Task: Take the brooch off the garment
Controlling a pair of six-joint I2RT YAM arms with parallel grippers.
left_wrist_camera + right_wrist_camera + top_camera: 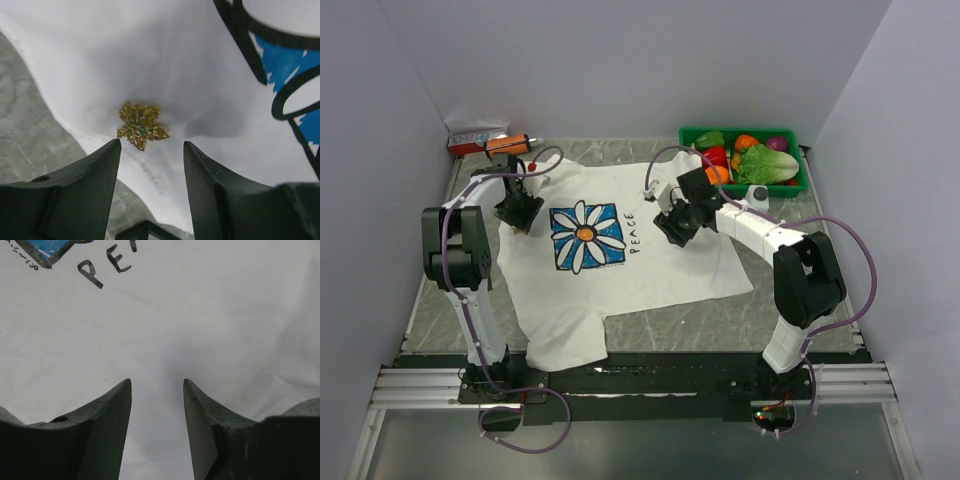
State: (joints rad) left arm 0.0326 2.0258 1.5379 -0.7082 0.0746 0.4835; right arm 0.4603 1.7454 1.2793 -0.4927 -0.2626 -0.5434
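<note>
The garment (650,265) is a white T-shirt with a blue square, a daisy and the word "PEACE", lying flat on the table. The brooch (141,125), small, gold and leafy, is pinned near the shirt's left edge. My left gripper (152,144) is open just above the cloth, with the brooch a little beyond its fingertips; in the top view this gripper (520,215) hides most of the brooch. My right gripper (157,382) is open and empty over plain white cloth to the right of "PEACE" (107,262); it also shows in the top view (675,228).
A green bin (800,185) of toy vegetables stands at the back right, close behind the right arm. A small red and white box (475,138) and an orange object (507,145) lie at the back left. Grey walls enclose the table on three sides.
</note>
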